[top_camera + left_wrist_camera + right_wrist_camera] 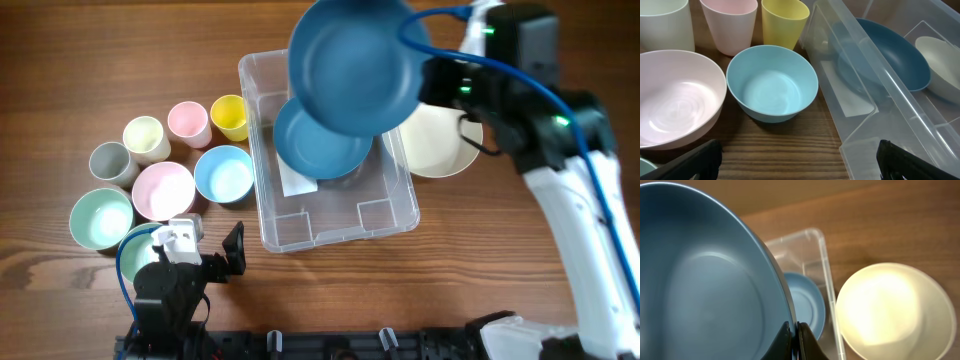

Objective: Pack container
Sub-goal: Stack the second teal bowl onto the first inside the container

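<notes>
Standing left of the large clear plastic rectangular container [335,212] are four small plastic cups: grey [110,163], cream [146,138], pink [188,123] and yellow [230,117], the yellow one just beside the container's left wall. Nearer the robot than the cups sit a round mint-green bowl [100,218], a round pale pink bowl [163,190] and a round light blue bowl [224,175], the last also just beside that wall. The left gripper [208,245] hangs off the container's near left corner, its fingers spread wide with nothing between them.

The container rests near the table's middle, open side up. Its long axis runs from the far side toward the robot, with the near end skewed slightly to the right. A round dark blue bowl [322,145] lies in its far half, partly over a white label [298,182] on the floor.

Above the container's far end, a large round dark blue bowl [352,65] is tilted in the air, and the right gripper [792,342] pinches its rim. A round cream bowl [440,140] sits just beside the container's right wall.
</notes>
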